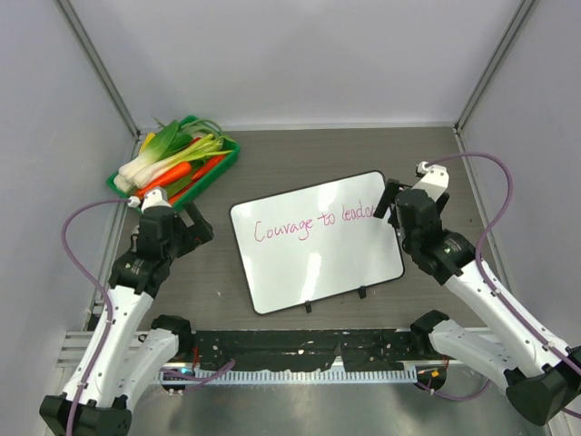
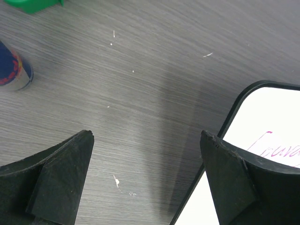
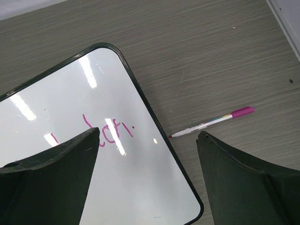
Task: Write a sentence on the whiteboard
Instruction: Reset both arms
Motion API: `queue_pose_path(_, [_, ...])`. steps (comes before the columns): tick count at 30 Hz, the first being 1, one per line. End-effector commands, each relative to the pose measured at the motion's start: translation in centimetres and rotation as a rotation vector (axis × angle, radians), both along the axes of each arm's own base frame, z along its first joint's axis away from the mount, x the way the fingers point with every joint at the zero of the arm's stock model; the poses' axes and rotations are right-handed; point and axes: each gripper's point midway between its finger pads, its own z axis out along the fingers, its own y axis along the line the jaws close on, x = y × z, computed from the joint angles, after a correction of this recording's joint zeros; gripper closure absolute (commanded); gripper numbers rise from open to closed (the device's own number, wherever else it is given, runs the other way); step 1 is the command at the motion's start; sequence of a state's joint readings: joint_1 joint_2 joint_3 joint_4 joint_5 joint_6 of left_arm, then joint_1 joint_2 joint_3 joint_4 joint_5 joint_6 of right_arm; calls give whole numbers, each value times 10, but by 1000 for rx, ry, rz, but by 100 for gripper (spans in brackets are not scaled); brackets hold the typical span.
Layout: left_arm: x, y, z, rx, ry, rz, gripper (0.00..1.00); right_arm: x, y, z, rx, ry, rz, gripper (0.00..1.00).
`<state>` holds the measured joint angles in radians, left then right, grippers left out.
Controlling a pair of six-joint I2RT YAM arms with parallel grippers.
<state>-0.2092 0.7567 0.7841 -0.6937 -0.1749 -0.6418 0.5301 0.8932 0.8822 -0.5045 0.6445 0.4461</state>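
The whiteboard lies flat and slightly turned in the middle of the table, its two black clips on the near edge. The sentence runs across it in pink cursive. My left gripper hovers open over bare table just left of the board's left edge; the first letters of the sentence show by its right finger. My right gripper stands open and empty over the board's far right corner, above the sentence's last letters. A pink-capped marker pen lies on the table beside that edge, ahead of the right finger.
A green tray holding leeks and carrots sits at the back left; its corner shows in the left wrist view. A blue and red cylinder lies on the table near it. Grey walls close in the table on three sides.
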Motion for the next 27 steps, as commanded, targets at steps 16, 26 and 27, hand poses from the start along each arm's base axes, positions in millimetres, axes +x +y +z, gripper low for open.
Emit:
queue_pose_path(16, [-10, 15, 35, 3, -228, 43, 0, 1, -7, 2, -8, -139, -2, 11])
queue_pose_path(26, [-6, 11, 23, -3, -162, 40, 0, -9, -17, -4, 45, -203, -41, 10])
queue_pose_path(27, [-6, 11, 23, -3, -157, 41, 0, -9, -19, -5, 35, -196, -53, 10])
